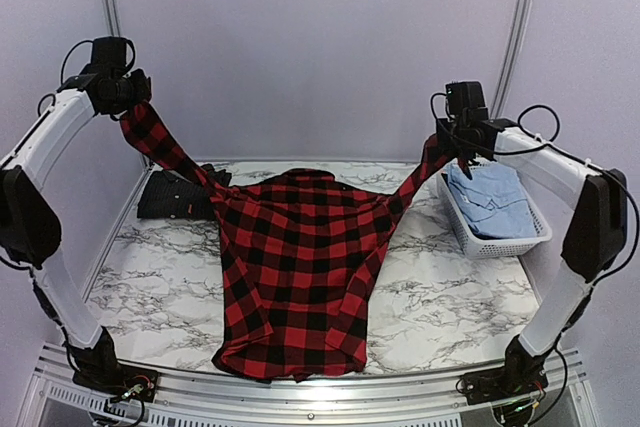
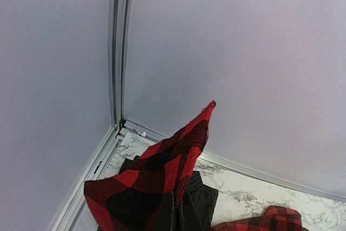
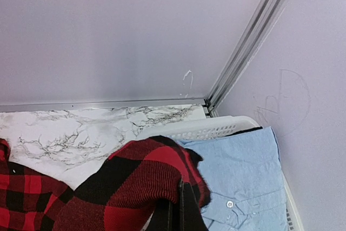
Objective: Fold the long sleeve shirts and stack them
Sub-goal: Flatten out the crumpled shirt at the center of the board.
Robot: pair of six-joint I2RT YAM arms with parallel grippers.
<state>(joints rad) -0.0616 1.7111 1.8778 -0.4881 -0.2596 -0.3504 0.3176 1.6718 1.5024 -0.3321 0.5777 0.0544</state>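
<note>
Aloft, left arm (image 1: 55,132) and right arm (image 1: 545,162) hold plaid shirt (image 1: 290,267) sleeves

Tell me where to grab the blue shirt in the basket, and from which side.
Pinch a raised fold near the middle of the blue shirt, coming straight down: the basket walls close off its sides and its top lies open. The right gripper is closest, but it and the left gripper hold the plaid shirt by its sleeves.

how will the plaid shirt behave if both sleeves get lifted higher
Likely floppy: the plaid shirt sags from the left end effector and right end effector, body wrinkled on the table. Probably light: sleeve pinches hold up just the sleeves. May bunch if dragged.
</note>
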